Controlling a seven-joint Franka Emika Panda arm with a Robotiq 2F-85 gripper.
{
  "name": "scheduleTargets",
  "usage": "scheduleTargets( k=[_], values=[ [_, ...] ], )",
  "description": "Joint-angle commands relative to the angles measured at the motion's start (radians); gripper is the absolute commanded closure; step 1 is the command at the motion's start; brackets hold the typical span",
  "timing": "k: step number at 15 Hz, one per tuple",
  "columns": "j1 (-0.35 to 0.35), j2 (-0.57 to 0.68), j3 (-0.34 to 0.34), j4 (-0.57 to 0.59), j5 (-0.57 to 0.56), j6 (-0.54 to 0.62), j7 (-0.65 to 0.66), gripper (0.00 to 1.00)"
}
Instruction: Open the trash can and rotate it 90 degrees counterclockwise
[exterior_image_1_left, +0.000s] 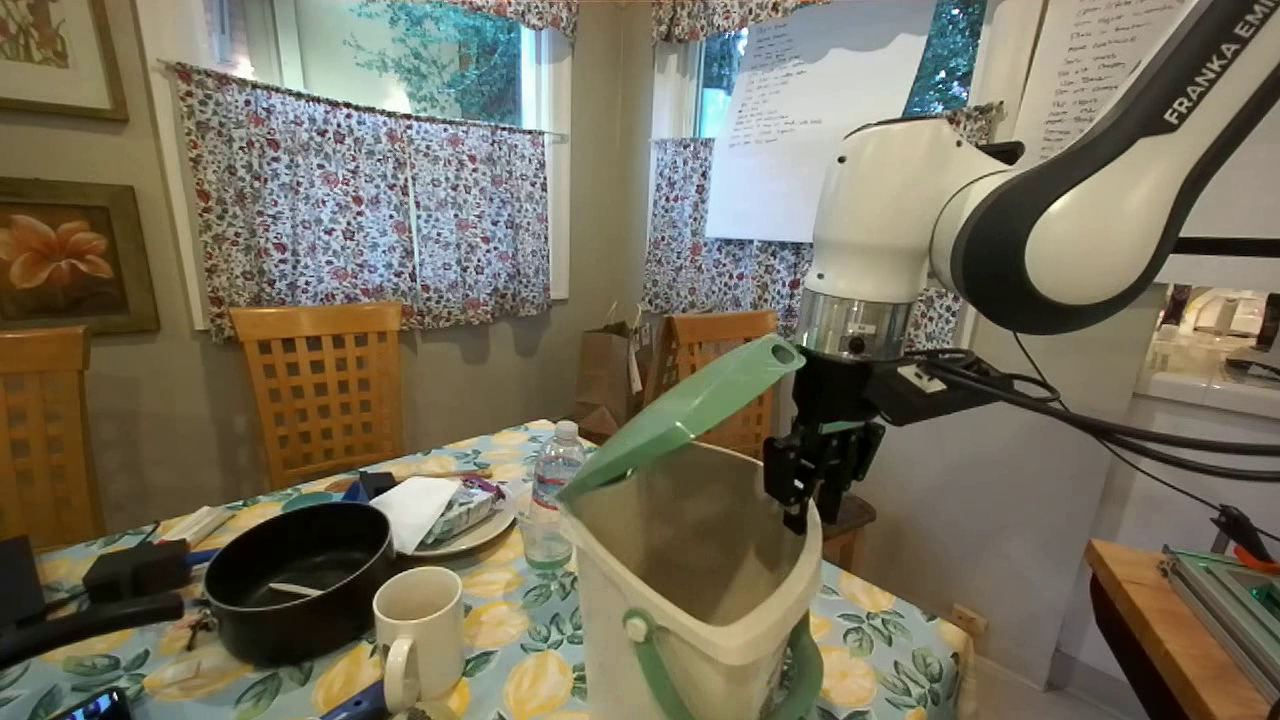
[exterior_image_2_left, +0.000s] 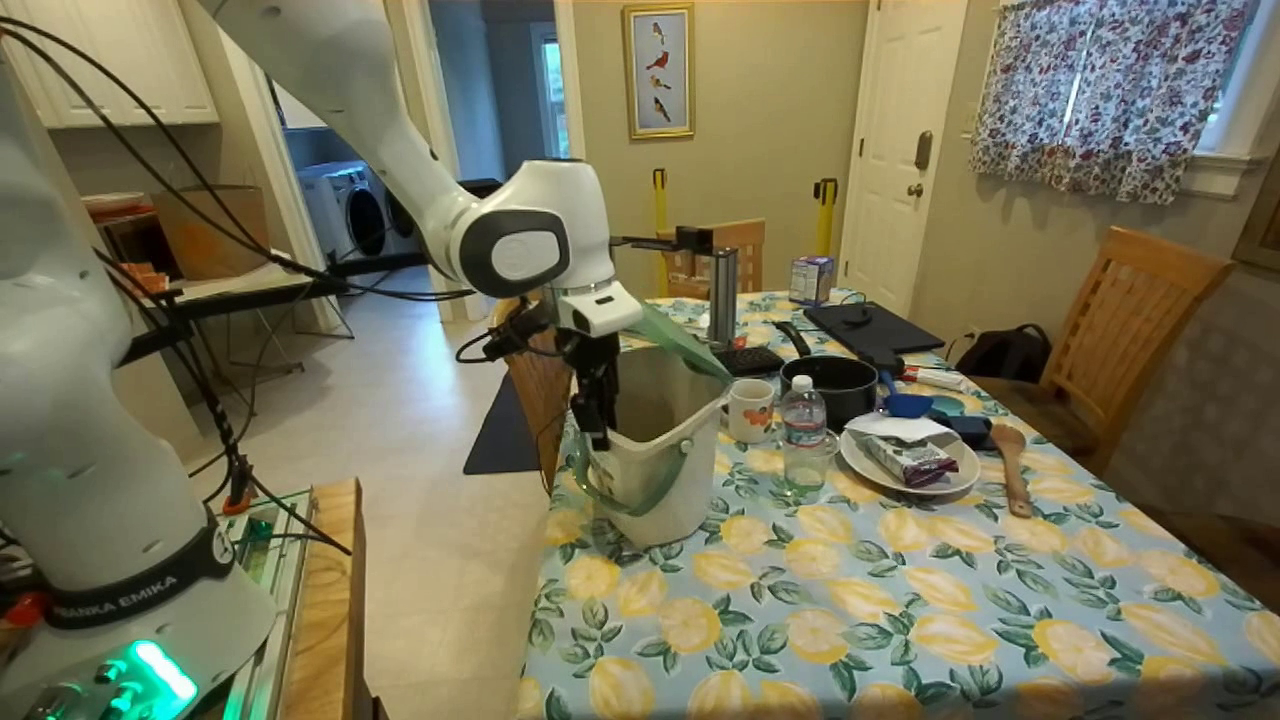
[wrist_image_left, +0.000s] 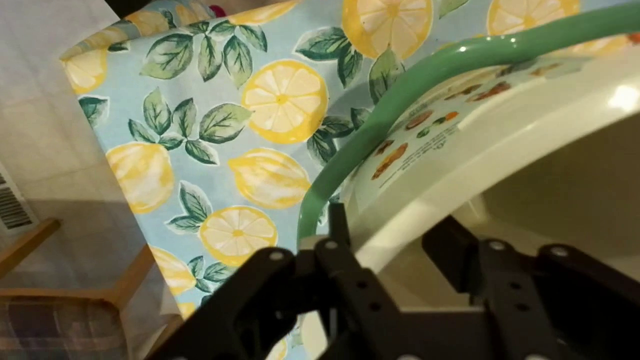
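Presently: trash can (exterior_image_2_left: 645, 465) with lid (exterior_image_1_left: 690, 410) raised, gripper (wrist_image_left: 390, 230) astride rim (wrist_image_left: 475, 165)

The trash can stands upright on the lemon-patterned tablecloth (exterior_image_2_left: 800, 620), at the lower centre of an exterior view. Its pale green lid is tilted up, free end near the arm (exterior_image_1_left: 870, 230); contact there cannot be confirmed. A green handle (wrist_image_left: 390, 110) loops around the outside, past a printed label (wrist_image_left: 410, 145).

The gripper's fingers (wrist_image_left: 452, 255) are spread, in the lower part of the wrist view: one outside the wall, the other inside, a visible gap separating the inner finger from the rim. Whether the outer finger touches cannot be told.

Also noted in an exterior view: a white mug (exterior_image_1_left: 430, 620), lower left of centre; a black pan (exterior_image_1_left: 300, 635), farther left; a water bottle (exterior_image_1_left: 553, 500), just left of the lid's lower end.
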Motion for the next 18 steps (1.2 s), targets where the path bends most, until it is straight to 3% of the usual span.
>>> scheduleTargets(
  k=[1, 3, 11, 18],
  values=[
    [-0.011, 0.004, -0.006, -0.008, -0.099, 0.042, 0.023, 0.86],
    [-0.016, 0.006, -0.019, -0.001, -0.149, 0.051, 0.036, 0.98],
    [-0.032, 0.011, -0.066, 0.028, -0.301, 0.074, 0.164, 0.96],
    [-0.074, 0.04, -0.093, 0.071, -0.333, 0.075, 0.074, 0.96]
  ],
)
